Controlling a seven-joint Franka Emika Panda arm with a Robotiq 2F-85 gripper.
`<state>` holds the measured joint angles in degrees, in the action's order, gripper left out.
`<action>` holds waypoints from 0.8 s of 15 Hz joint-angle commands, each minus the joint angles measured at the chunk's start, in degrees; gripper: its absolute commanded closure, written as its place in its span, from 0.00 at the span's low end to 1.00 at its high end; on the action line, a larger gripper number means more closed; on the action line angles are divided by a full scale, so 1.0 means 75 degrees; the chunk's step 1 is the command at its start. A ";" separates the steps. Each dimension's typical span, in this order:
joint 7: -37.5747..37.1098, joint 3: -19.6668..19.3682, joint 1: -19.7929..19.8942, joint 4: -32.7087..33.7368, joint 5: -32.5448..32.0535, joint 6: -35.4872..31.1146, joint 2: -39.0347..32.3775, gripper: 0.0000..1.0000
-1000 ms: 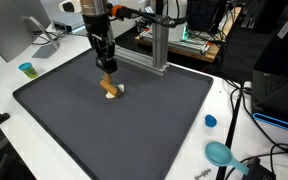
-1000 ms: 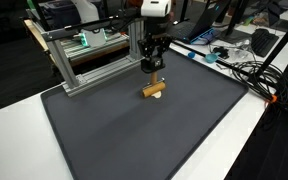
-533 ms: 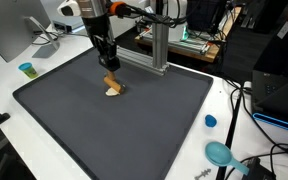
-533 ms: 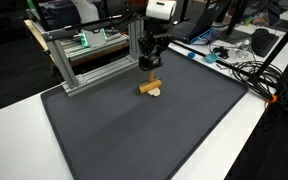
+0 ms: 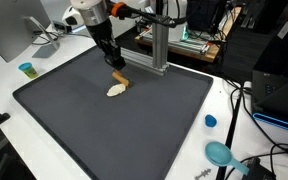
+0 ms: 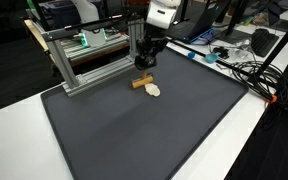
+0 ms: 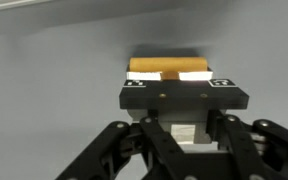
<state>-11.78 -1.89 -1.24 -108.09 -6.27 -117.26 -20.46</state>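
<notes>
My gripper (image 5: 114, 66) hangs over the far part of the dark grey mat (image 5: 104, 130), shut on a small tan wooden roller (image 5: 120, 77). The same gripper (image 6: 144, 66) and roller (image 6: 141, 83) show in both exterior views, the roller just below the fingers. A small pale piece (image 5: 114, 90) lies on the mat right beside the roller, again pale piece (image 6: 153, 89); I cannot tell whether they touch. In the wrist view the roller (image 7: 169, 73) shows as a tan bar past the gripper (image 7: 170, 88), over the grey mat.
An aluminium frame (image 5: 159, 45) stands at the mat's far edge, close behind the gripper (image 6: 89, 60). A teal cup (image 5: 26, 69), a blue cap (image 5: 210, 121) and a teal scoop (image 5: 220, 153) lie on the white table. Cables (image 6: 246, 70) run along one side.
The gripper has moved toward the far edge and the frame, carrying the wooden roller with it. The pale piece has shifted only slightly.
</notes>
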 commanded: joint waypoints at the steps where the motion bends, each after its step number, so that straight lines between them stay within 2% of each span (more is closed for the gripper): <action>1: 0.0184 -0.0041 0.0025 0.0205 0.0019 0.0589 -0.0565 0.78; 4: 0.0548 0.0049 0.0098 0.0161 0.0258 0.0781 -0.0154 0.78; 8: 0.2192 0.0246 0.0065 -0.0233 -0.0032 0.1174 0.1039 0.78; 12: 0.3090 0.0687 -0.0294 0.0258 -0.0147 0.2132 0.1516 0.78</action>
<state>7.02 0.84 -1.70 -107.26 -6.32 -106.60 -13.15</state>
